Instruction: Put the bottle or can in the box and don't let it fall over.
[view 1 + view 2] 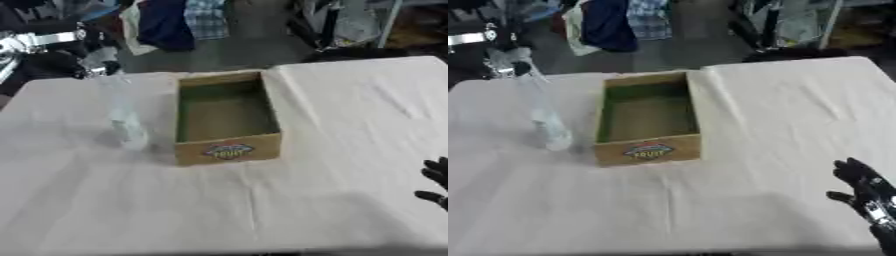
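On the counter [350,150], a clear bottle [546,122] stands just left of the open box [647,120], apparently upright and blurred. At its top, the left robot hand [502,59] seems to hold the neck, though I cannot tell how its fingers sit. Low at the right edge, the right robot hand [864,187] rests idle, fingers relaxed and spread. Nothing lies in the box, so lifting and placing remain.
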Tool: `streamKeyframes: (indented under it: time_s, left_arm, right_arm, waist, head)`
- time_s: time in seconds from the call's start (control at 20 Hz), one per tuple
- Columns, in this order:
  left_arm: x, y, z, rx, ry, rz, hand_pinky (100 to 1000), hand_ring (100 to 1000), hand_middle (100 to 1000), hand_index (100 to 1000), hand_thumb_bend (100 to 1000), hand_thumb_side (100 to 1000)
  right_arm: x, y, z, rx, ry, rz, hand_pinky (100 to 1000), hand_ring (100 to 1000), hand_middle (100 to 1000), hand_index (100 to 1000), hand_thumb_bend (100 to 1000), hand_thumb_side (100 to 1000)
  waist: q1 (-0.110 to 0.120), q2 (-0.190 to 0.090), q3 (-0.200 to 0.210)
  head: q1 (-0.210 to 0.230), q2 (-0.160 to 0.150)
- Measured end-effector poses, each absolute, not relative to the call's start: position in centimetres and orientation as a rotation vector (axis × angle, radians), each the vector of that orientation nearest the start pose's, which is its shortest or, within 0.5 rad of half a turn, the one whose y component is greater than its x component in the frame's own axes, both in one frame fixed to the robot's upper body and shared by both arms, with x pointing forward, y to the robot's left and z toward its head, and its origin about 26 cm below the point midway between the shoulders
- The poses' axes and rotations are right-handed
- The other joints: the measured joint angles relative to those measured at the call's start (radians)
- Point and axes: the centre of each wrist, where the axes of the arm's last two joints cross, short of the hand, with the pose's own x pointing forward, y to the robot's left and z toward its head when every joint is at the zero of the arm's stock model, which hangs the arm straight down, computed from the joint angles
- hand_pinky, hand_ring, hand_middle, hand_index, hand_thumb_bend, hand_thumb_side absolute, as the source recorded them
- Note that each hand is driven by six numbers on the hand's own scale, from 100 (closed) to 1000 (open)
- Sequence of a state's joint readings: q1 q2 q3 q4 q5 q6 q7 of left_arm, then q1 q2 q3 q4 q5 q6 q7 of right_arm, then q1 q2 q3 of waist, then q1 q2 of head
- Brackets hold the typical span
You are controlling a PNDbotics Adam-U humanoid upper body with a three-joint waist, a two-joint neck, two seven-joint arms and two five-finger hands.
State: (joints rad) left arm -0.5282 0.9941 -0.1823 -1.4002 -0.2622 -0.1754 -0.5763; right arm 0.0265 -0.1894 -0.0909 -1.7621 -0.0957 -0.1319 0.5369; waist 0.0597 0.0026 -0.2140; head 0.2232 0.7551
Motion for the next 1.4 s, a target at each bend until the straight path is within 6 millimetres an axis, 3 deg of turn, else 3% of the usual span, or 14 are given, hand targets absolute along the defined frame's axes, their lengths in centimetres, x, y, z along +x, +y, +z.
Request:
streamKeyframes:
  time_s: [0.5,0.95,1.4]
  left_arm:
    - [36.4,41.69,23.53,0.61,-1.263,-1.518,826,770,776,914,322,835]
    - [36.35,41.84,23.75,0.644,-1.242,-1.524,826,767,773,907,249,754]
    - [36.11,42.39,24.13,0.683,-1.23,-1.515,868,850,843,926,335,821]
  right_arm:
    - [26.67,-30.59,4.6,0.225,-1.803,0.537,816,1000,945,1000,100,704]
    - [26.67,-30.6,4.6,0.224,-1.802,0.537,816,1000,944,1000,100,708]
    - [26.67,-30.6,4.59,0.224,-1.802,0.537,817,1000,943,1000,100,707]
  waist:
    - [0.0,0.0,0.0]
    - [0.0,0.005,0.0]
    - [0.0,0.005,0.002]
  head:
    - [0.0,0.0]
    - [-0.002,0.0]
    - [-0.004,0.0]
